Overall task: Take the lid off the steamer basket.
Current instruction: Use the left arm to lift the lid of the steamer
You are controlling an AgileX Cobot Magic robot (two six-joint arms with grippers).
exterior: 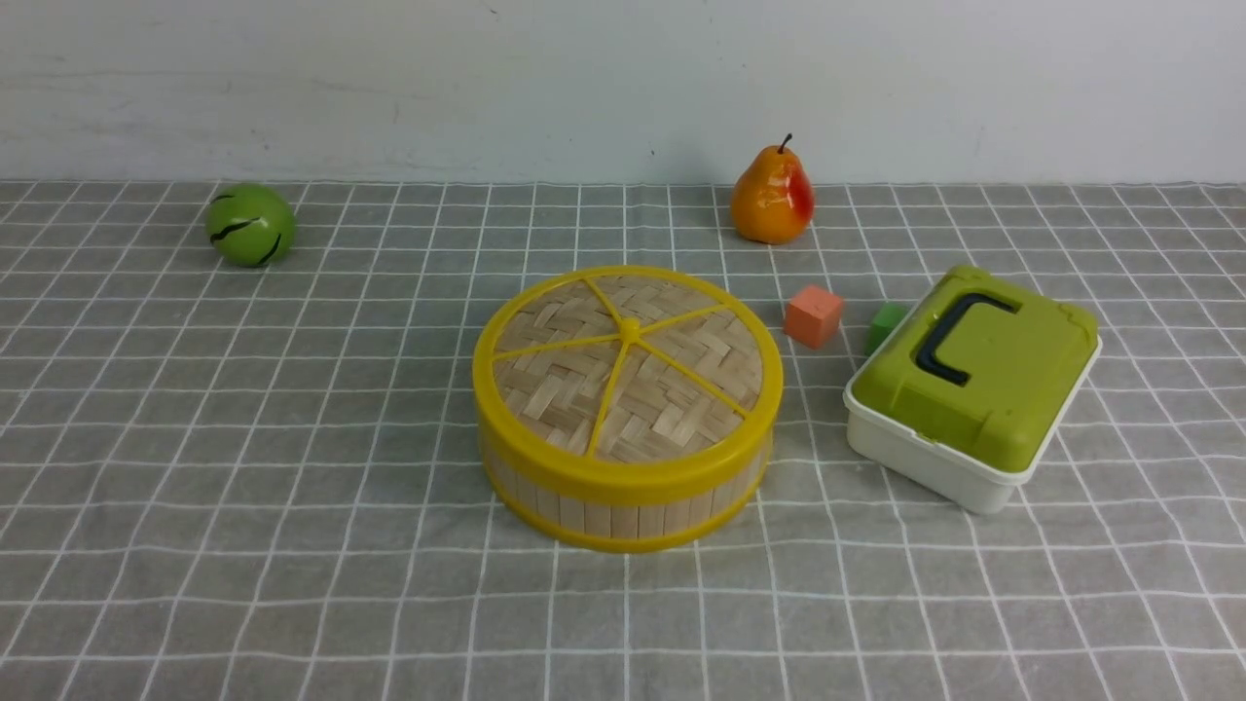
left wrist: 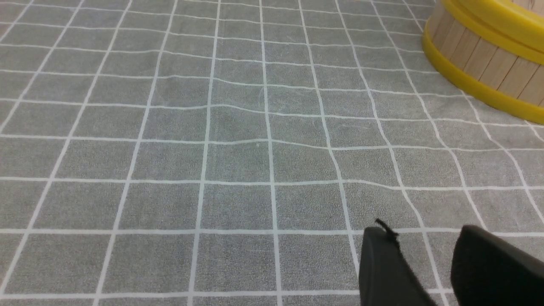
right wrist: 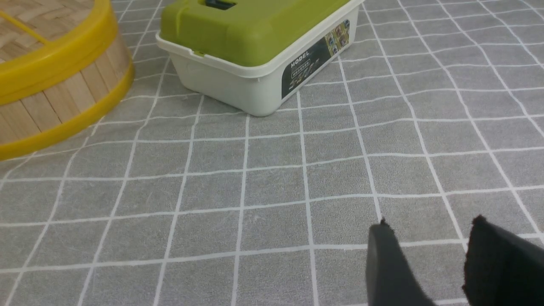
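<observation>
The woven bamboo lid, yellow-rimmed with yellow spokes and a centre knob, sits closed on the steamer basket in the middle of the checked cloth. The basket's slat wall also shows in the left wrist view and the right wrist view, where part of the lid shows on top. My left gripper is open over bare cloth, well away from the basket. Equally open with nothing between its fingers, my right gripper hangs over bare cloth. Neither arm appears in the front view.
A white box with a green lid and black handle stands right of the basket, also in the right wrist view. An orange cube, a green cube and a pear lie behind. A green ball sits far left.
</observation>
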